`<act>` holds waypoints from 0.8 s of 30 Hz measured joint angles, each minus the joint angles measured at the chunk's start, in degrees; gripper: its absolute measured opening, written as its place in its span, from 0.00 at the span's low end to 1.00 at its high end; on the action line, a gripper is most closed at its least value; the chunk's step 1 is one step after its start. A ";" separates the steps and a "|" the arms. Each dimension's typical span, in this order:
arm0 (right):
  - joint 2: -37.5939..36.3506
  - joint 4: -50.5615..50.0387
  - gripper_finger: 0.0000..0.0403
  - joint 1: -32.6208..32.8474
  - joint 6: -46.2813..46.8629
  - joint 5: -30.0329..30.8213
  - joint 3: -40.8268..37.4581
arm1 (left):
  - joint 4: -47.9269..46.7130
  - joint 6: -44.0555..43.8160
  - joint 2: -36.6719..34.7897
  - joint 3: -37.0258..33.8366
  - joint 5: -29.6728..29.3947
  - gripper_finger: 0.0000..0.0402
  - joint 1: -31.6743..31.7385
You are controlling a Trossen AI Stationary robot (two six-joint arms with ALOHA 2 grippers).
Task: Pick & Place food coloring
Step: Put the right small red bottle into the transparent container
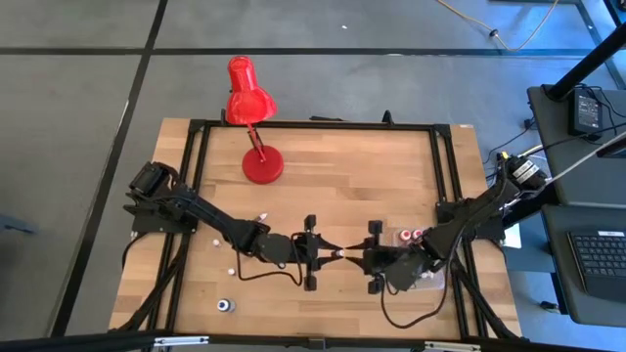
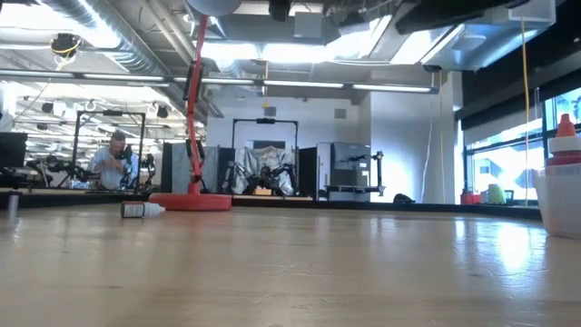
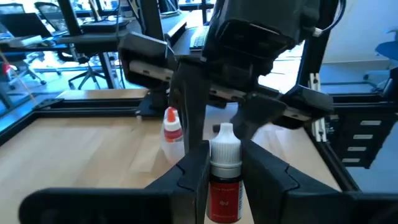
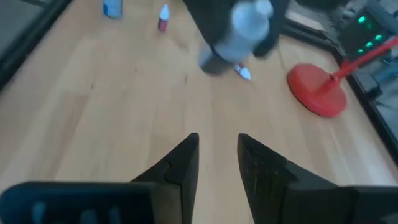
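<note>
Left wrist view shows the left gripper [image 3: 225, 180] clamped on a small bottle [image 3: 225, 180] of food coloring: a red body with a printed label, a smooth white ribbed cap tapering to a dropper tip, held upright between two matte black fingers [image 3: 189, 177]. Seen from above, that gripper meets the right gripper [image 1: 360, 256] near the middle of the table's [image 1: 333, 186] front half, well in front of the red lamp [image 1: 256, 117]. The right gripper's fingers [image 4: 180, 165] stand narrowly apart with nothing between them.

This looks like the carrying step, perhaps a handover between arms. The next move likely calls for keeping the bottle upright and bringing it toward the clear tub [image 1: 421, 256], which sits front right of the lamp, beside the right arm, with red-capped bottles [image 1: 410, 236] already in it.

More bottles lie loose front left of the lamp, one [image 1: 262, 216] near the left arm, another [image 1: 226, 306] at the front edge.

The table is pale wood planking with a faint sheen, framed in black rail. The lamp has a glossy round base and a bell shade.
</note>
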 joint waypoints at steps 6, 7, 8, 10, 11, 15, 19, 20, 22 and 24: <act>0.63 7.25 0.39 -2.73 -2.69 -8.05 0.02 | -0.34 0.00 0.82 0.00 1.17 0.19 -0.17; 0.63 8.27 0.43 -3.10 -3.38 -9.37 0.02 | -0.29 -0.01 0.94 0.00 1.17 0.20 -0.17; 0.61 8.86 0.46 -3.41 -4.62 -10.55 0.02 | -0.31 -0.02 1.04 0.00 1.15 0.20 -0.17; 0.63 9.21 0.51 -3.62 -6.12 -11.77 0.02 | -0.32 -0.02 1.24 0.00 1.15 0.20 -0.04; 0.63 9.38 0.53 -3.69 -6.17 -11.90 0.02 | -0.31 -0.02 1.28 0.00 1.15 0.20 -0.04; 0.63 9.70 0.58 -3.83 -6.10 -11.98 0.01 | -0.27 0.00 1.29 0.00 1.10 0.19 -0.04; 0.63 12.32 0.58 -3.89 -5.95 -11.89 0.00 | 0.53 0.11 1.29 0.00 1.20 0.20 -0.08; 0.63 12.92 0.57 -3.90 -6.00 -11.83 0.00 | 0.97 0.34 1.29 0.00 1.27 0.20 -0.08; 0.63 13.41 0.55 -3.90 -6.03 -11.69 0.00 | 1.41 1.10 1.29 0.00 1.43 0.20 -0.12; 0.63 13.43 0.51 -3.89 -6.04 -11.72 0.00 | 1.59 1.40 1.29 0.00 2.10 0.20 -0.17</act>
